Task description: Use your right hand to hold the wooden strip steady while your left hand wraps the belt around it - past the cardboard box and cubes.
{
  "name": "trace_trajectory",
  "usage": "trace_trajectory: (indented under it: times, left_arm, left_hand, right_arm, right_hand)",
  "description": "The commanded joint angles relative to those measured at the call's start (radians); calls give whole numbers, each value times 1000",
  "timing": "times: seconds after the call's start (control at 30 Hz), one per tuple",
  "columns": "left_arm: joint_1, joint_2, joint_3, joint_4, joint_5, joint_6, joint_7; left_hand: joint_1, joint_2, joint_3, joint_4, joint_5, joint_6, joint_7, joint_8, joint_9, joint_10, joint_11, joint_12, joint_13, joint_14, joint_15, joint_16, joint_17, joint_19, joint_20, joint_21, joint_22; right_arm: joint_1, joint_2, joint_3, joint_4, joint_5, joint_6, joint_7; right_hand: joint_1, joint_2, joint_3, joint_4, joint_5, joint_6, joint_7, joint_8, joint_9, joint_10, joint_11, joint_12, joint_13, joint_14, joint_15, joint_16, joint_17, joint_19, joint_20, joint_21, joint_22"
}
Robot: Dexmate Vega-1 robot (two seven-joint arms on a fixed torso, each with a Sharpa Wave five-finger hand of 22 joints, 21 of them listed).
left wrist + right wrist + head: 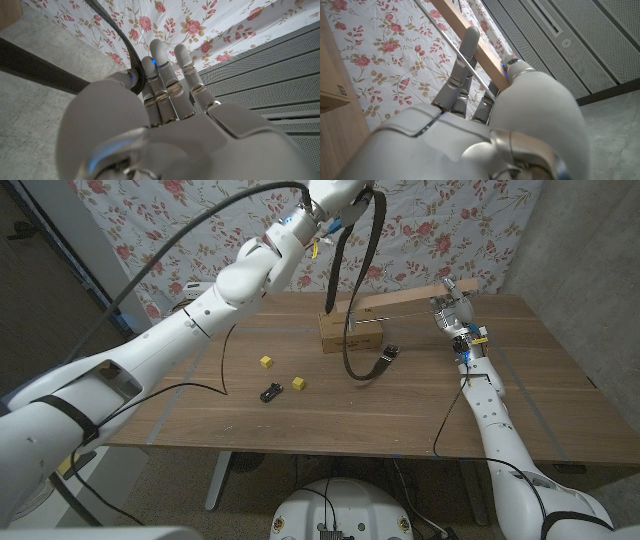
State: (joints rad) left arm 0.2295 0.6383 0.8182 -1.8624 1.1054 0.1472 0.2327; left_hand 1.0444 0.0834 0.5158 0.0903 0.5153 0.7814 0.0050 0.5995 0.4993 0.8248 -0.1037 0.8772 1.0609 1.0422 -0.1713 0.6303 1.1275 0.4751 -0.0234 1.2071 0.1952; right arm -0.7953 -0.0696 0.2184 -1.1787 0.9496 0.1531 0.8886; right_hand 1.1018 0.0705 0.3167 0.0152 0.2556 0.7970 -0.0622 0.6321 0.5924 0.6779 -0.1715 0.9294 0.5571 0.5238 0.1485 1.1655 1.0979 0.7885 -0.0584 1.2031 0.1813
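Note:
The wooden strip [400,299] slants up from the cardboard box [352,333] at mid-table to the right. My right hand [452,308] grips its raised right end; the right wrist view shows my right hand [470,100] with fingers curled around the strip [470,35]. My left hand [335,195] is lifted high above the box and holds the dark belt [350,330]. The belt hangs in two strands, crosses the strip and loops on the table, buckle [390,352] to the right of the box. In the left wrist view the belt [127,47] runs between the thumb and fingers of my left hand [165,100].
Two yellow cubes [266,362] [299,383] and a small black object [270,392] lie left of the box. A thin black cable [215,370] trails over the table's left part. A flowered curtain [200,230] hangs behind the table.

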Motion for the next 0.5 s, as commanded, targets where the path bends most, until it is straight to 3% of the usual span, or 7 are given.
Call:
trace_trajectory:
  times: [0.03,0.23,0.5]
  left_arm:
    - [-31,-1,-30,-34,-220,-122,-61]
    - [-14,18,-56,-94,-317,-167,-75]
    - [-5,33,-51,-126,-177,-129,-6]
  left_hand:
    - [37,21,19,8,4,72,-2,15,156,69,-55,-1,4,10,-21,-5,5,10,-1,12,0]
    - [39,18,20,9,3,80,2,17,157,79,-55,-1,9,20,-18,-7,6,9,2,17,0]
    - [43,16,23,9,2,83,4,15,158,83,-54,-5,19,24,-18,-7,17,11,3,25,-1]
  right_arm:
    - [-23,60,10,-46,-61,86,-189]
    - [-2,60,-6,-15,-70,94,-199]
    - [8,46,-33,-12,-61,67,-114]
  right_hand:
    - [-86,91,45,36,3,150,149,-3,1,394,164,20,162,559,-361,110,134,-60,-93,3,2]
    - [-85,91,48,34,4,152,149,-4,2,393,166,20,162,554,-361,115,135,-63,-94,4,1]
    - [-84,91,53,30,3,155,148,-8,2,394,168,19,160,549,-361,123,135,-64,-93,7,1]
